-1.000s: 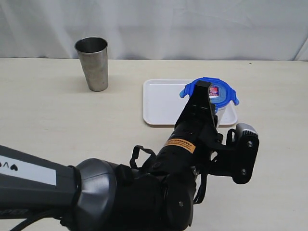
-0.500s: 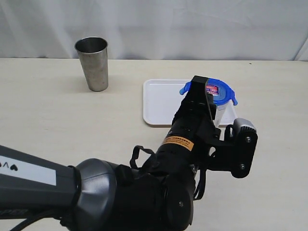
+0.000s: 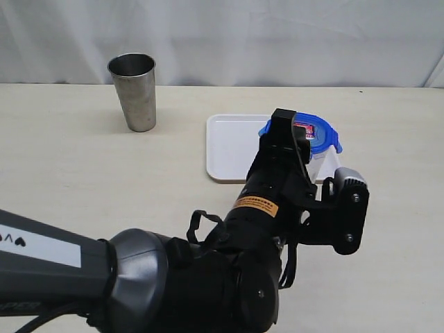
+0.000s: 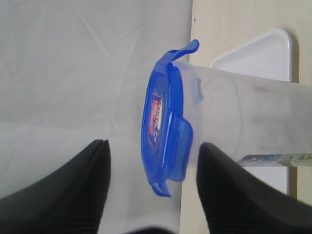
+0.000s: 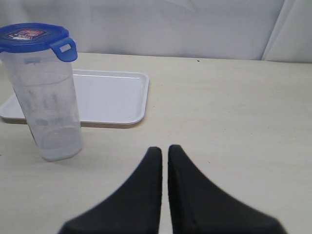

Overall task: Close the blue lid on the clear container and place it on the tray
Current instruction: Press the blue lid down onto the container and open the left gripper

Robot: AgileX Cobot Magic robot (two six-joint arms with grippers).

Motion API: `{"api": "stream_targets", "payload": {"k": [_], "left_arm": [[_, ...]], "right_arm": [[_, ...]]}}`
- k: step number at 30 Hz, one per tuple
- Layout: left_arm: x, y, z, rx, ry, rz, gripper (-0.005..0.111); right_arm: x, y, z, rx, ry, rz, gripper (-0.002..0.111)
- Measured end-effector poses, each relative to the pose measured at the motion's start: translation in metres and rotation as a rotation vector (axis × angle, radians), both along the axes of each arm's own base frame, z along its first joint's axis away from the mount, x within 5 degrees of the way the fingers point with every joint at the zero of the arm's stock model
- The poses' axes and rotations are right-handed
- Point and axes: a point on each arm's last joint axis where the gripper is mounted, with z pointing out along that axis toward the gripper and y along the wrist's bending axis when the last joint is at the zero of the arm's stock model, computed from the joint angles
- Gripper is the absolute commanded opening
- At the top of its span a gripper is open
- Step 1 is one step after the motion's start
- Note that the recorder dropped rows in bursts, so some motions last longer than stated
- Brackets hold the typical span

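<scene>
The clear container [image 3: 323, 161] [image 5: 49, 107] stands upright on the table, just off the rim of the white tray [image 3: 232, 146] [image 5: 112, 95] [image 4: 265, 51]. The blue lid [image 3: 318, 132] [image 5: 31, 35] [image 4: 163, 129] sits on its mouth, with at least two flaps sticking outward. My left gripper [image 3: 287, 132] [image 4: 153, 146] is open at lid height, one finger past the lid top and the other beside the container [image 4: 243, 122] wall, neither touching. My right gripper [image 5: 165, 149] is shut on nothing, high over the table and well clear of the container.
A grey steel tumbler [image 3: 134, 90] stands upright at the back left of the table. The left arm's dark bulk [image 3: 208, 277] fills the foreground of the exterior view and hides the table in front of the tray. A white curtain backs the scene.
The left gripper has risen slightly and edged in beside the lid. The container and the tray have stayed where they were.
</scene>
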Motion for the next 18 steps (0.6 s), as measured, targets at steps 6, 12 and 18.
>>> {"api": "stream_targets", "payload": {"k": [6, 12, 18], "left_arm": [[-0.001, 0.002, -0.003, -0.017, 0.042, 0.039, 0.053], [-0.01, -0.001, -0.004, -0.048, 0.074, 0.036, 0.053], [-0.013, 0.0, -0.006, -0.07, 0.112, 0.065, 0.053]], "right_arm": [[0.0, 0.0, 0.0, 0.0, 0.0, 0.0, 0.005], [0.0, 0.0, 0.0, 0.0, 0.0, 0.0, 0.005], [0.0, 0.0, 0.0, 0.0, 0.0, 0.0, 0.005]]}}
